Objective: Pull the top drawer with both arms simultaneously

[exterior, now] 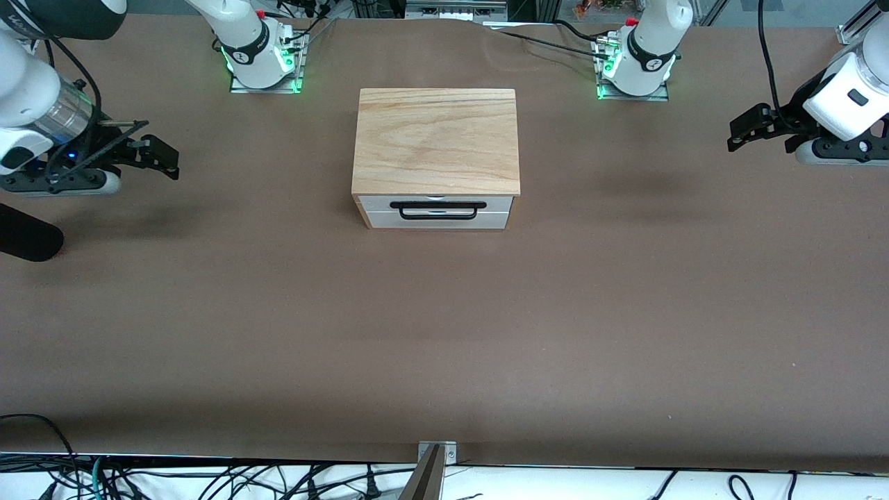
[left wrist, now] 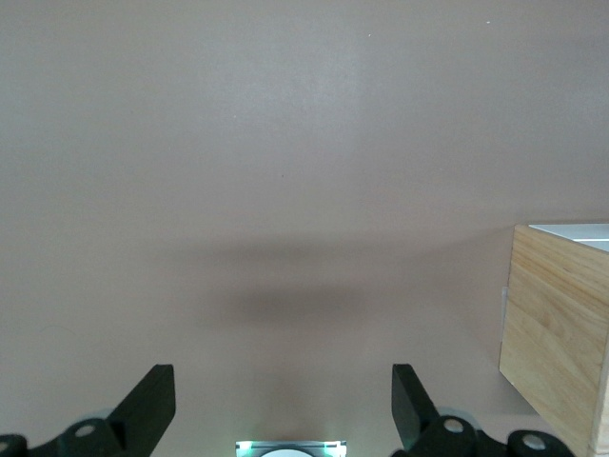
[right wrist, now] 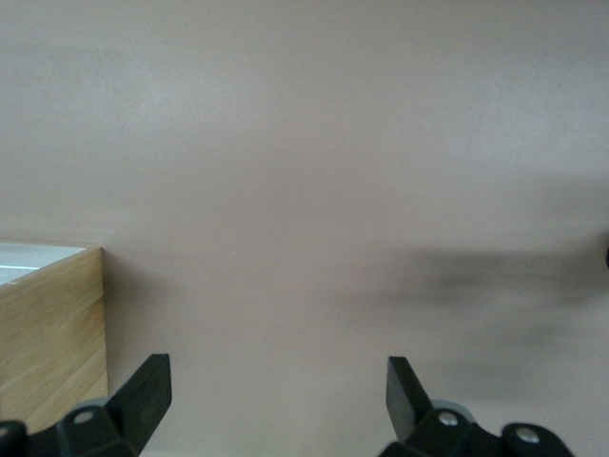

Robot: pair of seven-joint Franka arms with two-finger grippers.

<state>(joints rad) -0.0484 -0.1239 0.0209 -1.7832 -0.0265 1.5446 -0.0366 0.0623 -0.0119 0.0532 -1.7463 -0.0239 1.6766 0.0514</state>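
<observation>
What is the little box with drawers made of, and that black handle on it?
The small cabinet's flat top slab looks like light wood with a matte finish: wavy grain lines run across it. The top drawer's white front panel seems painted or laminated, smooth and plain. Its long black bar handle is thin, probably metal wire.

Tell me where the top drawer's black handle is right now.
In the front view the black handle lies across the top drawer of the wooden cabinet at the table's middle, on the cabinet's face toward the front camera, midway between the two arms' ends.
</observation>
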